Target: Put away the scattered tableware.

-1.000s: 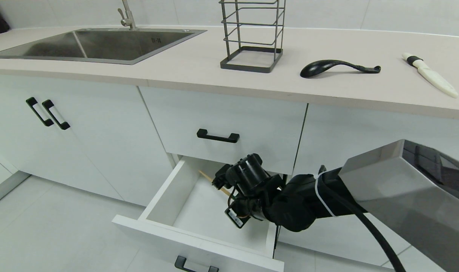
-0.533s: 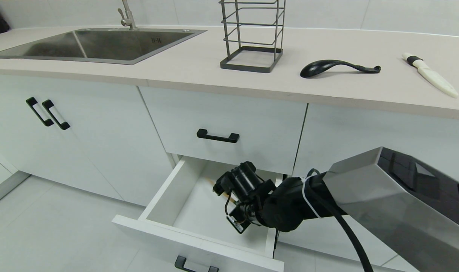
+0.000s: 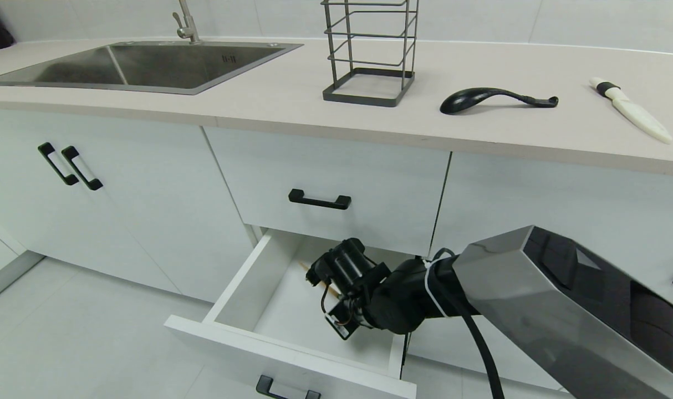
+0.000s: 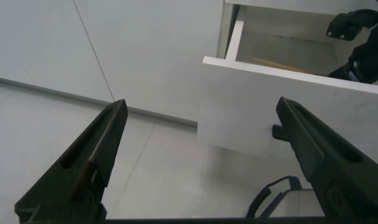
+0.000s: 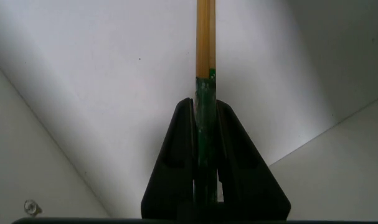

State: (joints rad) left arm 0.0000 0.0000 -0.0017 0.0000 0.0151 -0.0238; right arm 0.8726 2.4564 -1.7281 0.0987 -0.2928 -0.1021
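Partly done. Noted chopstick [image 5: 205, 37] pinched tight in right gripper [image 5: 204, 106] within open drawer [image 3: 292, 354], unreleased; left gripper [image 4: 201, 106] spread, empty. Outstanding on countertop [image 3: 292, 100]: black spoon [image 3: 497, 100], white knife [image 3: 630, 109].

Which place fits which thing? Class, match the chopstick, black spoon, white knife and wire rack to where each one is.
Things: 1 chopstick; 2 black spoon; 3 white knife; 4 wire rack.
Places: A far right of the counter; B between sink and spoon; C in the right gripper, at the open drawer; D just right of the rack.
Pairs: 1-C, 2-D, 3-A, 4-B.
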